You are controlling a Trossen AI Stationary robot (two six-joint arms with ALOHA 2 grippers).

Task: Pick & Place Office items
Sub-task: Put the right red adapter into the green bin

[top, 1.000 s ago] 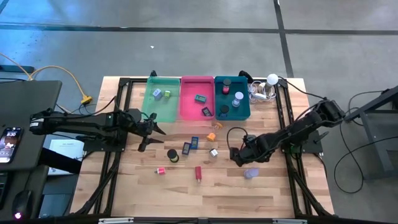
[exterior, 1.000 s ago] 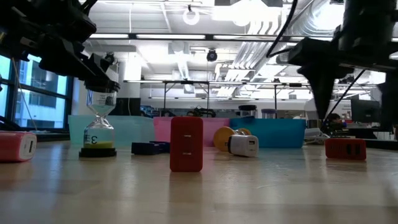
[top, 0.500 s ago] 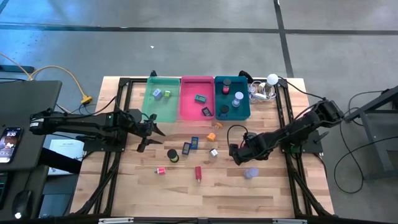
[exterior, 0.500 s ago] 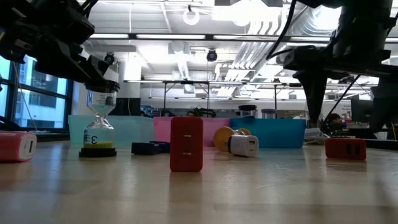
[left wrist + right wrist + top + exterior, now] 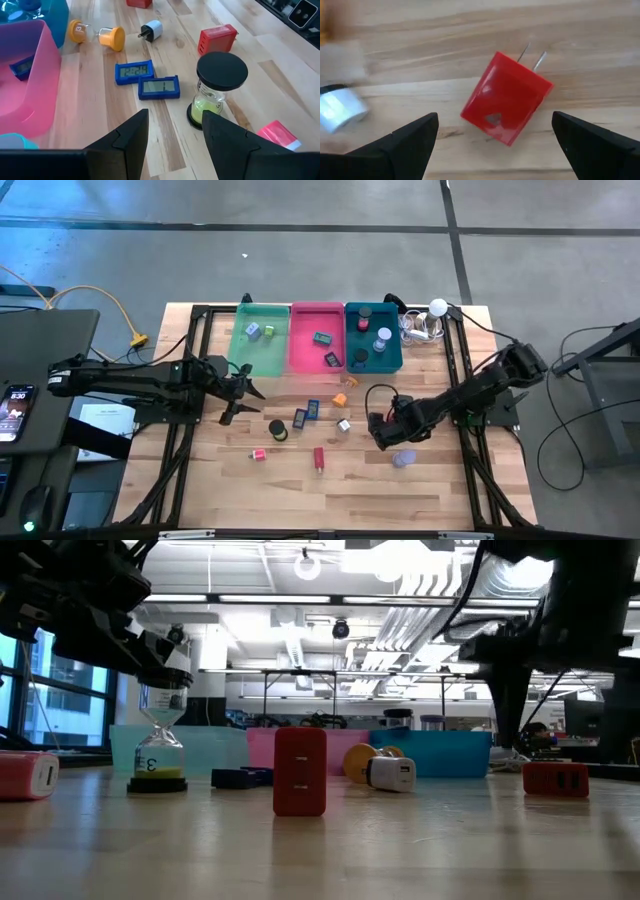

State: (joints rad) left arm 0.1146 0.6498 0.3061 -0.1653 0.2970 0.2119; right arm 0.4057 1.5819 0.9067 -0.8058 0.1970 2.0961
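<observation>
The right gripper (image 5: 377, 430) hangs over the table's right-middle with its fingers (image 5: 400, 142) spread wide and nothing between them. Straight below, framed by the two tips, lies a red charger (image 5: 507, 98), a glossy plastic block on its side with two metal prongs sticking out; the fingers stand clear of it on both sides. A white plug (image 5: 340, 112) lies just beside it.

The left gripper (image 5: 243, 392) waits over the left-middle of the table, fingers (image 5: 125, 142) partly apart and empty. Ahead of it stands a sand timer (image 5: 216, 90) with a black round cap, a clear waist and yellow-green sand, upright on the wood. Next to it lie two flat blue clocks (image 5: 146, 80), nearly touching one another, then an orange timer (image 5: 97, 34) on its side, another red charger (image 5: 217, 39) and a pink block (image 5: 280, 135) near the table's front.

The table (image 5: 330, 485) is pale planked wood with a black frame around it. Along the far edge sit three trays side by side: green (image 5: 262, 358), pink (image 5: 305, 355) and teal (image 5: 385, 365), each with a few small items inside. A lavender piece (image 5: 403, 458) lies just in front of the right gripper. The front strip of the table is bare, leaving room there.
</observation>
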